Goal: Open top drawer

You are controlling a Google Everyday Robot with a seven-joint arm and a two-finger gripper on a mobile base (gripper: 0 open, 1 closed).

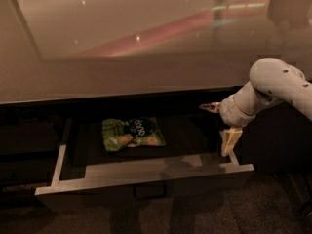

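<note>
The top drawer [146,179] stands pulled out under the worktop [146,57], a green bag [132,133] lying left of its middle. The gripper [214,129] hangs over the drawer's right edge, jaws apart.

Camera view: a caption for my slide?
Top drawer stands open, green snack bag inside, gripper over its right side.

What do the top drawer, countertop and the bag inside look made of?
Top drawer: likely coated metal or laminate, matte grey, pale straight rims. Countertop: glossy, polished stone or laminate; mirrors lights. Bag: printed plastic film, crinkled, shiny. Gripper hovers open over drawer's right side.
</note>
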